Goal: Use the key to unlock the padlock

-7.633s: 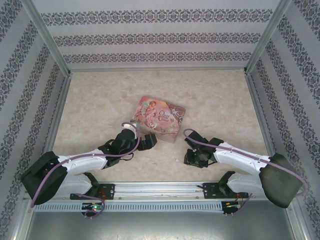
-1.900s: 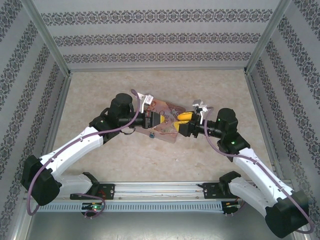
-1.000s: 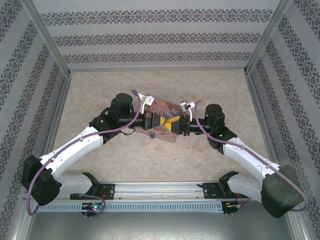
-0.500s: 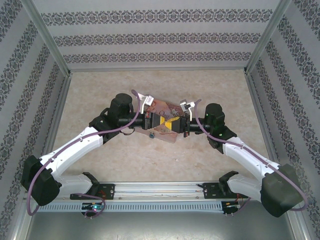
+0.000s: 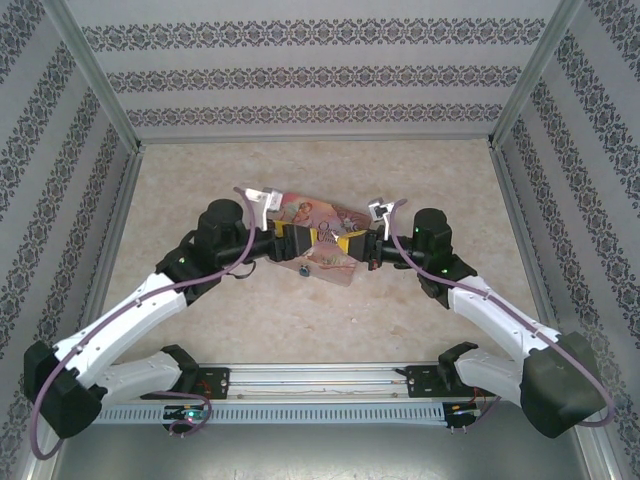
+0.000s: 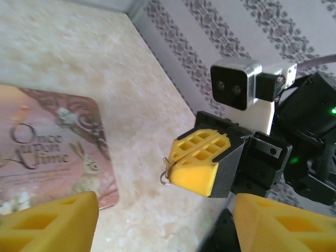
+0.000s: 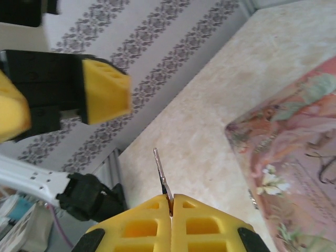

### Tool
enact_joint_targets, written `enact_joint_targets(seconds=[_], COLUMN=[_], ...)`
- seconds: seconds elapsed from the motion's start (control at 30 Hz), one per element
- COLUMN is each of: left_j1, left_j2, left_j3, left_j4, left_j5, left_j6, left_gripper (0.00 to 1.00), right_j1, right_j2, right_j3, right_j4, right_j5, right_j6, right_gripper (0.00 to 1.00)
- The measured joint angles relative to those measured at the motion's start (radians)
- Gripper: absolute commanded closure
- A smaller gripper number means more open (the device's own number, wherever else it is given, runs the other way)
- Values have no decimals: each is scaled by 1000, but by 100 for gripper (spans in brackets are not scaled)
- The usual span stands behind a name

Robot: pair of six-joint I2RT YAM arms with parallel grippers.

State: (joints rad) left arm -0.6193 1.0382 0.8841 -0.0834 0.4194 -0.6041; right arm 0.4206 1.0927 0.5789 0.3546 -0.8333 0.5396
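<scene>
The small silver key [image 7: 164, 181] sticks out from between the yellow fingertips of my right gripper [image 7: 171, 198], which is shut on it. In the left wrist view that gripper [image 6: 176, 167] shows the key's ring [image 6: 165, 177] at its tip. My left gripper [image 6: 165, 220] stands open facing it, a short gap away, with nothing between its fingers [image 6: 50, 223]. Both grippers [image 5: 303, 243] [image 5: 347, 245] hover over the pink tin [image 5: 325, 215]. The padlock [image 5: 303, 268] is a tiny blue spot on the table at the tin's near edge.
The pink illustrated tin [image 6: 47, 152] lies flat mid-table under both grippers. Patterned walls [image 5: 320, 75] and metal frame rails close in the table on three sides. Bare beige table [image 5: 420, 180] lies around the tin.
My left gripper has opened and drawn back to the left, away from the right gripper. The right gripper stays shut on the key and has hardly moved.
</scene>
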Motion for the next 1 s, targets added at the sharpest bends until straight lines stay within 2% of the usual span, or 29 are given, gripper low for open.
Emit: enact_joint_targets(seconds=[0.2,0.4,0.63,1.0], left_j1=[0,0,0,0], left_j2=[-100,-138,-113,-52], left_j3=[-140,-271,-354,-505], left_j4=[-8,-10,23,249], left_j5=[-162,-260,-267,-216], left_j6=[11,11,22,21], left_gripper=[22,19,18,20], right_j1=[0,0,0,2], right_j2=[76,186,313,427], right_j3=[-13,-12,29,77], right_j4=[-11,-10,-11,9], right_j5=[98,177,217,217], right_j6=[-3,16,54,60], right_gripper=[100,100,100,100])
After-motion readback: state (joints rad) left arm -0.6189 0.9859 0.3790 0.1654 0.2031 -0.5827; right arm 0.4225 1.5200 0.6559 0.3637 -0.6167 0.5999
